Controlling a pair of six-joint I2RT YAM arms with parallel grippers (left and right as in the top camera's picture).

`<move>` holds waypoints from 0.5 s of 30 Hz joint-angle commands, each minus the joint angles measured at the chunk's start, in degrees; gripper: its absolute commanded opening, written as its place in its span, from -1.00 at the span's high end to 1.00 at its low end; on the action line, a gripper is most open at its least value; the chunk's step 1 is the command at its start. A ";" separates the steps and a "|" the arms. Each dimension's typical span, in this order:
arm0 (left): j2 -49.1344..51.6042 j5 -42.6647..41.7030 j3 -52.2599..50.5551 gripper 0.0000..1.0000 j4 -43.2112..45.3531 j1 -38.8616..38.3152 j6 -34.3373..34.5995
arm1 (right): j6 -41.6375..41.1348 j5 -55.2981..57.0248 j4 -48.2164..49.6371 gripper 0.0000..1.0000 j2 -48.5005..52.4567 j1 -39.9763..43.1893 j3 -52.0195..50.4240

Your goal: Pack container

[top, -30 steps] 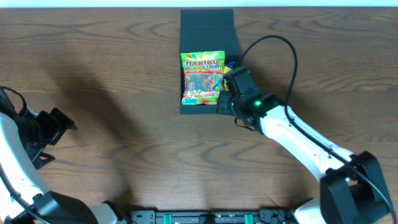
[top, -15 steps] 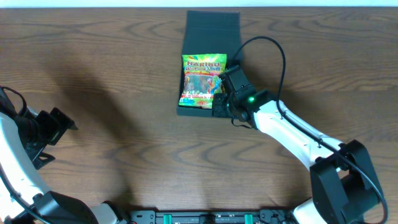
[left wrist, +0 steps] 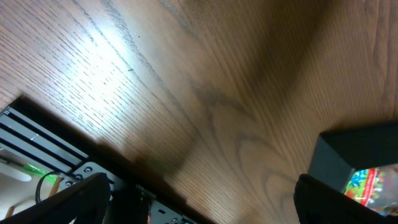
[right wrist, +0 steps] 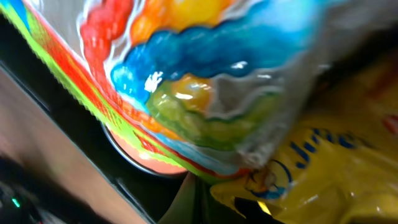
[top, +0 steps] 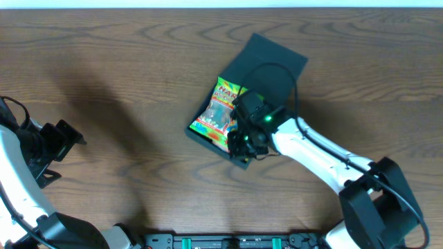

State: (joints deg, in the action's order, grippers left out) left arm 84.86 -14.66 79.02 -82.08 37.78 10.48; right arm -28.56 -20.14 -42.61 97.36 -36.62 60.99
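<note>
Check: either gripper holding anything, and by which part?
Left gripper holds nothing. Right gripper is over the container by the Haribo bag; fingers hidden, hold cannot be told.

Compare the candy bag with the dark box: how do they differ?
The candy bag is bright, glossy and multicoloured; the box is plain, dark and matte. The bag is smaller and lies inside the box, which stands open. Both lie slanted the same way.
</note>
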 commanded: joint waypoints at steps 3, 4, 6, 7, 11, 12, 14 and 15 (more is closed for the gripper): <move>-0.20 0.24 0.63 -0.90 -0.15 0.22 0.02 | 4.68 4.17 -8.22 0.97 0.35 -4.28 -1.51; -0.20 0.24 0.63 -0.91 -0.15 0.22 0.00 | 4.63 6.75 -9.90 0.97 0.35 -4.52 -1.53; -0.20 0.24 0.63 -0.91 -0.17 0.22 0.00 | 4.63 9.86 -12.00 0.97 0.35 -4.52 -1.53; -0.20 0.24 0.63 -0.91 -0.15 0.22 0.00 | 4.63 11.13 -12.68 0.97 0.33 -4.37 -1.53; -0.20 0.22 0.63 -0.90 -0.15 0.22 0.00 | 4.55 18.86 -15.15 0.97 -0.66 -3.26 -1.53; -0.20 0.24 0.63 -0.90 -0.15 0.22 0.00 | 4.48 20.31 -15.28 0.97 -0.98 -2.80 -1.53; -0.20 0.24 0.63 -0.90 -0.17 0.22 0.00 | 4.70 21.42 -15.30 0.96 -1.86 -1.36 -1.53; -0.20 0.24 0.63 -0.90 -0.17 0.22 0.00 | 5.14 20.57 -15.72 0.97 -2.49 -0.46 -1.53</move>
State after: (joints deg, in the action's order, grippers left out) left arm 84.86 -14.66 79.02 -82.08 37.78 10.48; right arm -24.69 -5.04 -57.93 96.84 -39.27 59.94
